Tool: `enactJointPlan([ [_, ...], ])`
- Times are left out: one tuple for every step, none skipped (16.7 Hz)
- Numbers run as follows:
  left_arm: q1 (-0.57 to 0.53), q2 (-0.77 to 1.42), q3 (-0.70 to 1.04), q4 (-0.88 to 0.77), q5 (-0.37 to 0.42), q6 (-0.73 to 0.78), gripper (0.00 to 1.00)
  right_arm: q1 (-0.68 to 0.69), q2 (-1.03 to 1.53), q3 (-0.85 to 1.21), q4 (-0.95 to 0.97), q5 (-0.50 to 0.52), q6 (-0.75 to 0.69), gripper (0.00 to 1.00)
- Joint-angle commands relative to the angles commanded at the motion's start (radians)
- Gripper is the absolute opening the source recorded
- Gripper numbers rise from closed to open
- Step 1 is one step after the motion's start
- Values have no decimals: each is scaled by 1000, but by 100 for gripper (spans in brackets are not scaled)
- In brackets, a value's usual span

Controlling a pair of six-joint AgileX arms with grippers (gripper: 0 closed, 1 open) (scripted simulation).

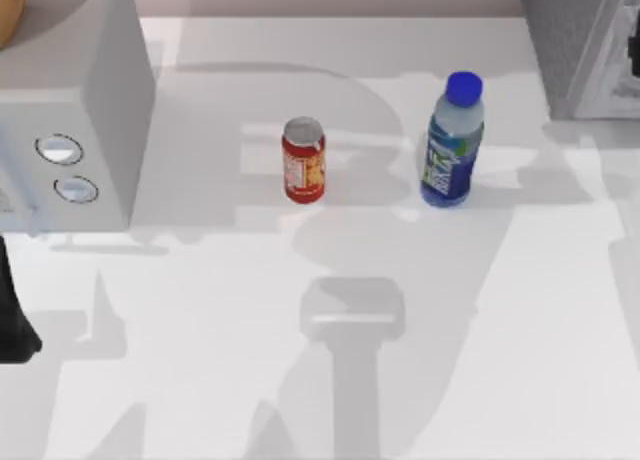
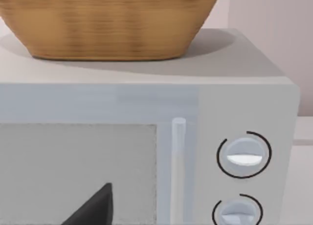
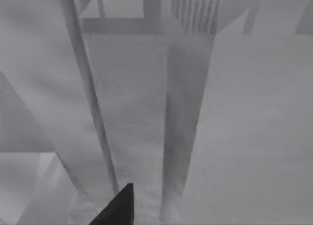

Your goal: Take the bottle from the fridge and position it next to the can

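The bottle [image 1: 452,143], clear with a blue cap and blue label, stands upright on the white table [image 1: 300,380]. The small red can [image 1: 303,160] stands upright to its left, a short gap apart. The dark grey speckled fridge [image 1: 575,40] sits at the table's back right corner, behind and to the right of the bottle. Neither gripper is near the bottle or the can. A dark part of my left arm [image 1: 15,320] shows at the table's left edge. A dark tip of my left gripper [image 2: 93,208] faces the light grey box. A dark tip of my right gripper [image 3: 120,208] faces grey panels and bars.
A light grey box with two round dials [image 1: 70,100] stands at the back left, with a woven basket [image 2: 107,24] on top. Its door handle [image 2: 178,166] and dials [image 2: 243,155] are close in the left wrist view. Arm shadows fall across the table front.
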Motion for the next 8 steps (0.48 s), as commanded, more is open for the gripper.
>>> enactJointPlan([
  [0,0,0,0,0,0,100,0,39,49,-10,1,0,100],
  [0,0,0,0,0,0,100,0,76,97,-21,2,0,100],
  [0,0,0,0,0,0,100,0,111,140,-31,4,0,100],
  [0,0,0,0,0,0,100,0,142,178,-41,5,0,100],
  [0,0,0,0,0,0,100,0,167,209,-48,6,0,100],
  [0,0,0,0,0,0,100,0,185,231,-53,6,0,100],
  [0,0,0,0,0,0,100,0,195,242,-56,7,0,100],
  [0,0,0,0,0,0,100,0,196,244,-56,7,0,100],
])
